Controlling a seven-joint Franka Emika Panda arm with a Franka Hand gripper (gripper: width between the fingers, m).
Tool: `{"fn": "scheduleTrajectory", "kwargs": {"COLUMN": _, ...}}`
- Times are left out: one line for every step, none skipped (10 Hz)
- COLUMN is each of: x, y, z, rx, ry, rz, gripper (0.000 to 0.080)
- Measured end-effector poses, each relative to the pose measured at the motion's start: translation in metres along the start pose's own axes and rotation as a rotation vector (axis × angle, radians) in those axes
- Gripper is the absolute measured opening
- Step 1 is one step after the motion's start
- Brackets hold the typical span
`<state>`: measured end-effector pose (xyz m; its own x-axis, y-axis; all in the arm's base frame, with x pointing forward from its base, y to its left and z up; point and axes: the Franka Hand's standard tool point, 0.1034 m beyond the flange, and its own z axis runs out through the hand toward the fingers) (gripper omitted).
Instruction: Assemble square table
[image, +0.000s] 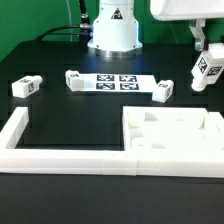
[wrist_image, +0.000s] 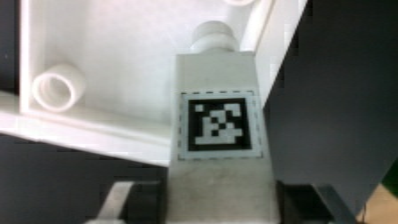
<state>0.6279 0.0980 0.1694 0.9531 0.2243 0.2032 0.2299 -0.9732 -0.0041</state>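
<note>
Exterior view: a dark worktop (image: 60, 115), green behind, with the square tabletop (image: 175, 135) at the exterior view's right, against the white border wall (image: 60, 158). The fingers (wrist_image: 121, 203) grip one tagged leg (image: 208, 72) in the air over the tabletop; another leg (image: 163, 92) lies just beside the marker board (image: 115, 83).

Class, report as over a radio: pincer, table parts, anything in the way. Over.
Pincer shut on leg, over tabletop. Three legs loose by marker board. No obstruction seen.
</note>
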Motion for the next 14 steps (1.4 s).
{"fn": "scheduleTrajectory", "kwargs": {"x": 0.009, "y": 0.008, "z": 0.002, "rx": 0.009, "ry": 0.033, "rz": 0.014, "gripper": 0.0291}}
{"fn": "scheduleTrajectory", "kwargs": {"x": 0.021, "y": 0.013, "z": 0.008, "rx": 0.012, "ry": 0.057, "rz": 0.031, "gripper": 0.0291}}
{"fn": "scheduleTrajectory", "kwargs": {"x": 0.036, "y": 0.014, "z": 0.012, "rx": 0.001, "ry": 0.128, "rz": 0.027, "gripper": 0.0291}}
{"fn": "scheduleTrajectory", "kwargs": {"x": 0.045, "y": 0.011, "z": 0.011, "rx": -0.006, "ry": 0.191, "rz": 0.018, "gripper": 0.0291}}
{"fn": "scheduleTrajectory", "kwargs": {"x": 0.042, "y": 0.017, "z": 0.011, "rx": -0.029, "ry": 0.294, "rz": 0.015, "gripper": 0.0291}}
{"fn": "scheduleTrajectory", "kwargs": {"x": 0.038, "y": 0.019, "z": 0.013, "rx": -0.045, "ry": 0.359, "rz": 0.014, "gripper": 0.0291}}
{"fn": "scheduleTrajectory", "kwargs": {"x": 0.04, "y": 0.022, "z": 0.012, "rx": -0.061, "ry": 0.425, "rz": 0.009, "gripper": 0.0291}}
{"fn": "scheduleTrajectory", "kwargs": {"x": 0.037, "y": 0.022, "z": 0.016, "rx": -0.061, "ry": 0.424, "rz": 0.009, "gripper": 0.0291}}
{"fn": "scheduleTrajectory", "kwargs": {"x": 0.037, "y": 0.021, "z": 0.017, "rx": -0.06, "ry": 0.422, "rz": 0.008, "gripper": 0.0291}}
{"fn": "scheduleTrajectory", "kwargs": {"x": 0.034, "y": 0.017, "z": 0.023, "rx": -0.061, "ry": 0.446, "rz": 0.004, "gripper": 0.0291}}
{"fn": "scheduleTrajectory", "kwargs": {"x": 0.031, "y": 0.014, "z": 0.031, "rx": -0.057, "ry": 0.439, "rz": 0.002, "gripper": 0.0291}}
{"fn": "scheduleTrajectory", "kwargs": {"x": 0.032, "y": 0.012, "z": 0.037, "rx": -0.054, "ry": 0.434, "rz": 0.0, "gripper": 0.0291}}
{"fn": "scheduleTrajectory", "kwargs": {"x": 0.033, "y": 0.013, "z": 0.044, "rx": -0.054, "ry": 0.431, "rz": 0.002, "gripper": 0.0291}}
{"fn": "scheduleTrajectory", "kwargs": {"x": 0.033, "y": 0.013, "z": 0.048, "rx": -0.054, "ry": 0.429, "rz": 0.002, "gripper": 0.0291}}
